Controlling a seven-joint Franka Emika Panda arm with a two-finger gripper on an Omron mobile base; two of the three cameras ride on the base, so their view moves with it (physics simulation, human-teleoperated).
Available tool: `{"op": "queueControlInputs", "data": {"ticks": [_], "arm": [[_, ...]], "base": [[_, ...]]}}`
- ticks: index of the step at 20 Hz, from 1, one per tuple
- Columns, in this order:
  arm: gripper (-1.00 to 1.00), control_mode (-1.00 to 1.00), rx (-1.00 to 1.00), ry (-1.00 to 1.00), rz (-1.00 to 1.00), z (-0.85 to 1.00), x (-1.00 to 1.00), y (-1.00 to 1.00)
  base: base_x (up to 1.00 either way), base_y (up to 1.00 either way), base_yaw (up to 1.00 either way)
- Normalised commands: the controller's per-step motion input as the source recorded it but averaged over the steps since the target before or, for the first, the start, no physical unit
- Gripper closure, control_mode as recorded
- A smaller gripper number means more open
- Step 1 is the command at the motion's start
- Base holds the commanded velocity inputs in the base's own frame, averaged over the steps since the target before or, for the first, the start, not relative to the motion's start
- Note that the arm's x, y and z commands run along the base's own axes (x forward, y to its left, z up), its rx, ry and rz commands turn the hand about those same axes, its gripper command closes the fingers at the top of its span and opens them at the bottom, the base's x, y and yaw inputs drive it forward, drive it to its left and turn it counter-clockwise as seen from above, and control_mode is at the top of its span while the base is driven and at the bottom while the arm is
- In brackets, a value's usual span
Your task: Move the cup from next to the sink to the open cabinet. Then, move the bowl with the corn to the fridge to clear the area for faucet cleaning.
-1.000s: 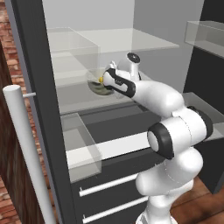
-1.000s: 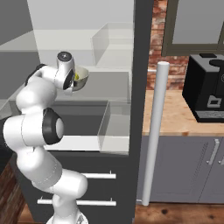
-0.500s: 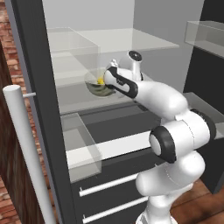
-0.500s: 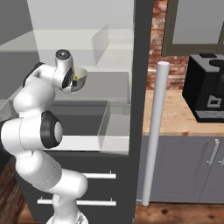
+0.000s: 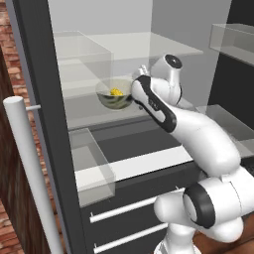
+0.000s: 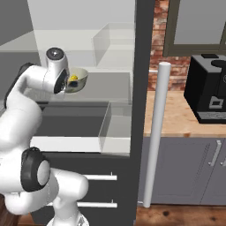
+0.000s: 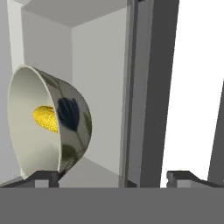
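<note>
The bowl [image 5: 114, 95] is seen resting on a clear glass shelf [image 5: 99, 116] inside the open fridge [image 5: 129, 54], upright, with the yellow corn [image 5: 116, 92] lying in it. In the hand view the bowl [image 7: 48, 124] appears turned on its side, its rim facing left, and the corn [image 7: 46, 118] is seen inside. The pincer [image 7: 113, 177] is held wide open, one finger tip [image 7: 41, 176] just below the bowl's wall and the other well apart from it; nothing is gripped. The white arm [image 5: 198, 144] is stretched up and forward into the fridge, the wrist bent so that the hand lies level beside the bowl. Below, two dark drawers with silver bar handles [image 5: 124, 210] are seen. A black coffee machine [image 6: 207, 88] stands on the wooden table [image 6: 181, 117] beside the fridge.
</note>
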Motion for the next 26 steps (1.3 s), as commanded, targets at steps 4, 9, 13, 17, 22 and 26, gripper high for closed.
{"op": "queueControlInputs", "data": {"ticks": [4,9,13,17,22,26], "arm": [[-1.0,-1.0,-0.01,0.0,-0.03,-0.58,-1.0,-0.13],[-1.0,-1.0,0.0,-0.13,0.0,-0.02,-0.99,-0.19],[-1.0,-1.0,-0.11,-0.5,0.06,0.31,-0.98,0.0],[-1.0,-1.0,-0.08,-0.5,0.01,0.02,-1.0,0.0],[-1.0,1.0,0.0,0.0,0.0,0.0,0.0,0.0],[-1.0,1.0,0.0,0.0,0.0,0.0,0.0,0.0]], "base": [[0.0,0.0,0.0],[0.0,0.0,0.0],[0.0,0.0,0.0],[0.0,0.0,0.0],[-1.0,-0.11,-0.22],[-1.0,0.01,-0.7]]}}
